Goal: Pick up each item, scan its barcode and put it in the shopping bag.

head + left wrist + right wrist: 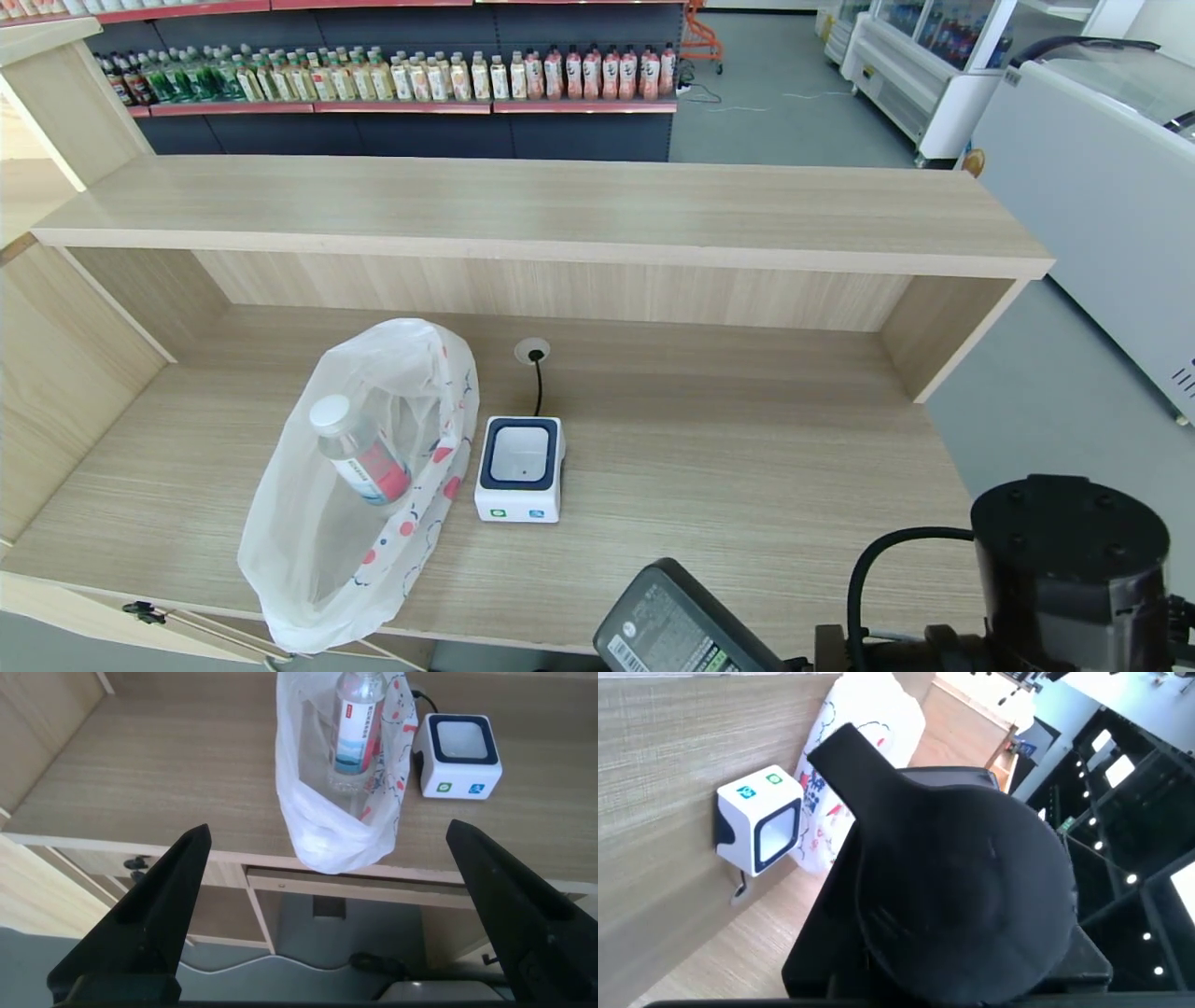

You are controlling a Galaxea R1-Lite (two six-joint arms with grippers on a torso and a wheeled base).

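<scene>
A white plastic shopping bag (373,485) with red and blue dots stands open on the wooden counter (747,467). A clear bottle (359,457) with a white cap and red label leans inside it. Just right of the bag sits the white barcode scanner (519,469), window facing up. My left gripper (327,915) hangs open and holds nothing, out in front of and above the counter's front edge, facing the bag (318,812), bottle (357,728) and scanner (458,756). My right arm's wrist (1069,560) is at the counter's near right corner. The black item in its gripper hides much of the right wrist view, beside the scanner (761,821) and bag (868,719).
A raised shelf (541,210) and side walls box in the counter at the back and sides. The scanner's black cable (538,383) runs to a grommet behind it. A drawer front (355,887) lies under the counter edge. Shelves of bottles (392,79) and freezers (1092,159) stand beyond.
</scene>
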